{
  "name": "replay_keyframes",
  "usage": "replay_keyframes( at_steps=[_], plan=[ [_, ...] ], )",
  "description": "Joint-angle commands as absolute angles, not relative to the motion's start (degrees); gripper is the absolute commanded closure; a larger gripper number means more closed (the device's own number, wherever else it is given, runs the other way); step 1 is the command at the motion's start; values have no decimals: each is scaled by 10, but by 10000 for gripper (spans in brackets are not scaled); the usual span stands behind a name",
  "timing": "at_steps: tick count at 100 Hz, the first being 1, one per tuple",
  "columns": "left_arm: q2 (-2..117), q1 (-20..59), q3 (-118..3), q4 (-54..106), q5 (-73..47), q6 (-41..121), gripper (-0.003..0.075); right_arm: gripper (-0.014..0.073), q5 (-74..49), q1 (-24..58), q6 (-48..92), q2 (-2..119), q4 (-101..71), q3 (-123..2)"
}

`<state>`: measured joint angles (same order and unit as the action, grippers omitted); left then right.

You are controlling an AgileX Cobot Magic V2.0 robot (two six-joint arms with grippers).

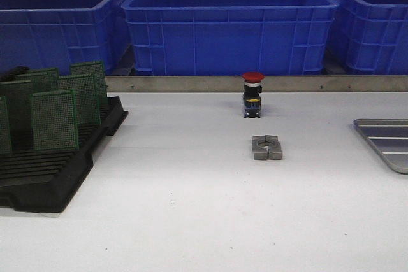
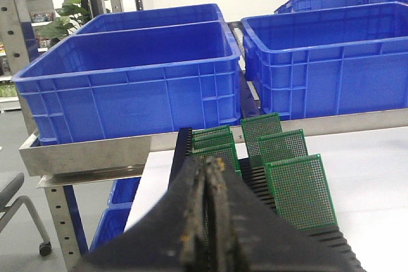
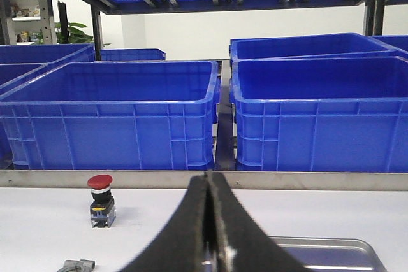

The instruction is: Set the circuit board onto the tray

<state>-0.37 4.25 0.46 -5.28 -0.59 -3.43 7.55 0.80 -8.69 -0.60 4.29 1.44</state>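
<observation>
Several green perforated circuit boards (image 1: 55, 119) stand upright in a black slotted rack (image 1: 57, 170) at the table's left. They also show in the left wrist view as circuit boards (image 2: 299, 189) in the rack (image 2: 331, 237). My left gripper (image 2: 210, 165) is shut and empty, just in front of the rack's near end. The silver ribbed tray (image 1: 386, 141) lies at the right edge; the tray's rim (image 3: 357, 245) shows just past my right gripper (image 3: 208, 179), which is shut on nothing. Neither gripper shows in the front view.
A red emergency-stop button (image 1: 252, 95) stands mid-table, with a small grey metal clamp block (image 1: 266, 147) in front of it. Big blue plastic bins (image 1: 229, 23) line a metal rail (image 1: 255, 83) behind the table. The button (image 3: 101, 199) is also in the right wrist view.
</observation>
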Motion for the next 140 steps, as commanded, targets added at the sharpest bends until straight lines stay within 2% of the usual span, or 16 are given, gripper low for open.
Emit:
replay_keyframes(
  at_steps=[1, 47, 64, 92, 114, 140],
  plan=[
    [-23, 41, 4, -51, 39, -39, 738, 662, 121, 9, -87, -18, 43, 7],
    [-21, 41, -21, -21, 34, -39, 738, 662, 121, 9, -87, -18, 43, 7],
    [10, 41, -111, 0, -63, -39, 738, 662, 121, 9, -87, -18, 43, 7],
    [167, 41, -328, -7, -254, -27, 738, 662, 121, 9, -87, -18, 43, 7],
    [319, 41, -477, -6, -388, 49, 738, 662, 121, 9, -87, -18, 43, 7],
    [437, 41, -541, 0, -420, 49, 738, 662, 121, 9, -87, -18, 43, 7]
  ],
)
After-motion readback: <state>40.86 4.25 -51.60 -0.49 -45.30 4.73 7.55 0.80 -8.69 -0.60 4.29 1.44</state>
